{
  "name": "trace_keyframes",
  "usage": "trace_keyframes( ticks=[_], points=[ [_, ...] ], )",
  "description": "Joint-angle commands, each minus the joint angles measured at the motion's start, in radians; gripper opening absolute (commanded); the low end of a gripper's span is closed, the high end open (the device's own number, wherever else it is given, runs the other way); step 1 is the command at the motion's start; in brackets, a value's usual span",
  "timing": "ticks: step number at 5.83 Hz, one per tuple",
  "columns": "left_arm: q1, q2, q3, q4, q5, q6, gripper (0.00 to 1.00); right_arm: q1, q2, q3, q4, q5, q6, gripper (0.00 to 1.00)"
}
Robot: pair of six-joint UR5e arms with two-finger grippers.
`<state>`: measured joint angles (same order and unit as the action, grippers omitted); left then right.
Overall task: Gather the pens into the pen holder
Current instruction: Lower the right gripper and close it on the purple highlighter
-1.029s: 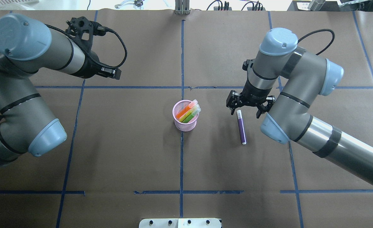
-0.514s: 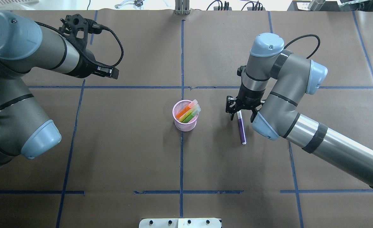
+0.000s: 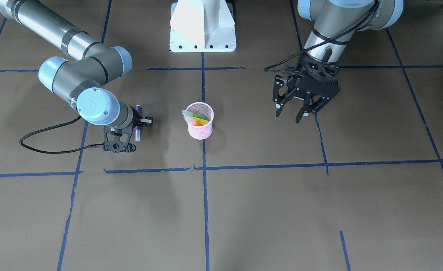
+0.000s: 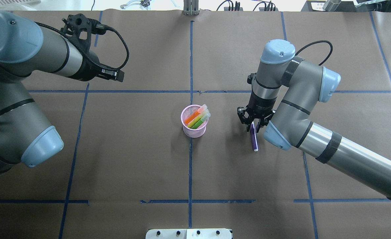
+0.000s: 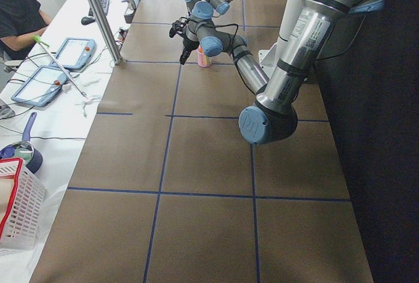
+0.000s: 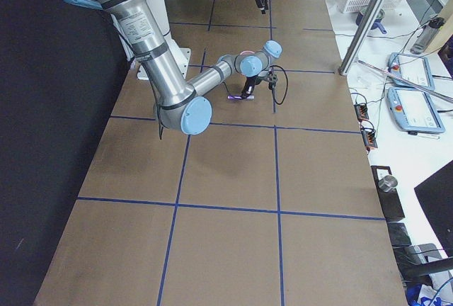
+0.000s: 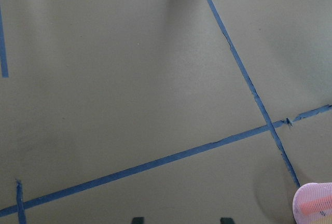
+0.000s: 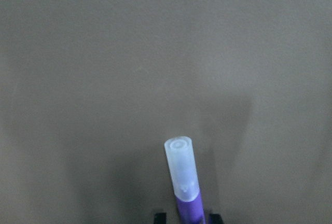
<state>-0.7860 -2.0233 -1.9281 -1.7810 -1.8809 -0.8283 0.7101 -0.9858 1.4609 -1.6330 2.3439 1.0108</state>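
The right gripper's [image 4: 252, 122] jaws are set narrowly astride the purple pen [image 4: 254, 141], seemingly not touching it. The pen lies on the surface [image 4: 132, 149] near the pen holder [image 4: 195, 131], in which the orange pen [image 4: 192, 117] and green pen [image 4: 198, 122] are held. The left gripper's [image 3: 296, 113] jaws are about half open, well apart from the holder.

From my seat I see the table [image 4: 132, 149] covered in brown paper, marked into big squares by blue tape [image 4: 190, 172]. The paper lies fairly flat, with faint creases, and the tape is torn in spots near the centre crossing. The holder [image 4: 194, 132] stands upright on the centre tape line, just on my side of the far cross line. The purple pen [image 4: 254, 142] lies flat on the paper to the robot's right of the holder, apart from it, and its pale cap end points away from the robot. At the robot's edge, a white mount [image 3: 202, 41] sits on the centre line.
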Motion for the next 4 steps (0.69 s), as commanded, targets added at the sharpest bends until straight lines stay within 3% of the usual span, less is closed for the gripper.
trace_keyframes(
  ticks=[1, 3, 4],
  points=[
    [-0.001, 0.0, 0.0, 0.0, 0.003, 0.0, 0.58, -0.006, 0.001, -0.008, 0.001, 0.0, -0.001, 0.42],
    [-0.001, 0.0, 0.001, 0.0, 0.005, 0.003, 0.58, -0.011, 0.001, -0.016, 0.001, 0.0, -0.003, 0.4],
    [-0.001, 0.0, 0.001, 0.0, 0.008, 0.005, 0.58, -0.011, 0.001, -0.016, 0.001, 0.002, -0.003, 0.14]
  ],
)
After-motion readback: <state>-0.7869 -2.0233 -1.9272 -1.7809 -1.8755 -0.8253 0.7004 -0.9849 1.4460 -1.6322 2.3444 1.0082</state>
